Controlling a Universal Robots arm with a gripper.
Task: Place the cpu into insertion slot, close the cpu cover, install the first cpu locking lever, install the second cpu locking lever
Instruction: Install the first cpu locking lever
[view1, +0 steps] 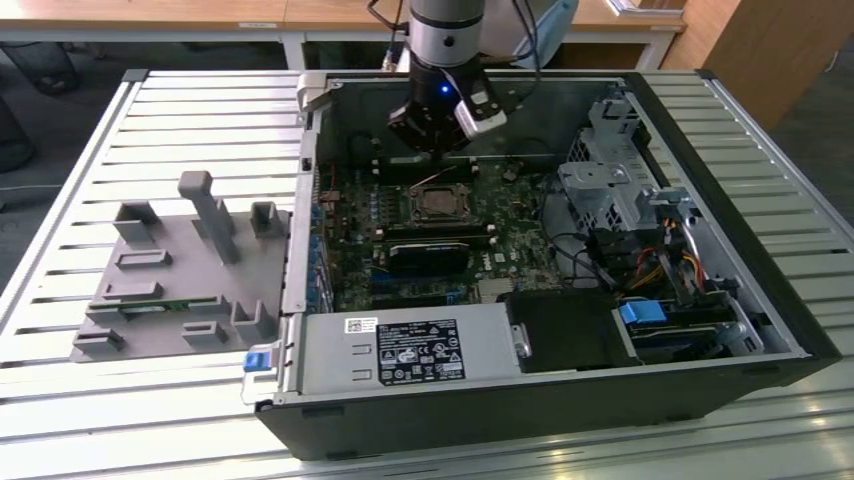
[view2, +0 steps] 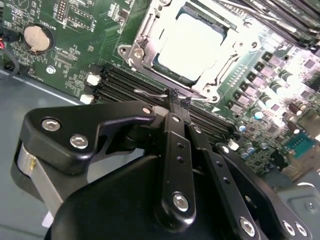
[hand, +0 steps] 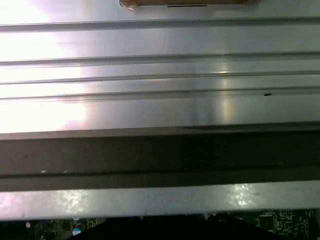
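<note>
In the second wrist view the cpu (view2: 192, 42) lies flat in the insertion slot (view2: 212, 90), its pale metal top catching bright light. The silver cpu cover (view2: 146, 42) is folded down around it. My gripper (view2: 178, 98) is shut, its black fingertips (view2: 172, 106) meeting right at a thin wire locking lever (view2: 150, 93) that runs along the near side of the socket. From the exterior view, the gripper (view1: 430, 148) hangs inside the open computer case just behind the insertion slot (view1: 438, 205).
Black memory slots (view2: 125, 85) and a coin battery (view2: 37, 39) lie beside the socket. A black block (view1: 430, 250), grey power supply (view1: 407, 350) and drive cage (view1: 607, 185) crowd the case. A grey fixture plate (view1: 174, 290) rests on the slatted table (hand: 160, 75).
</note>
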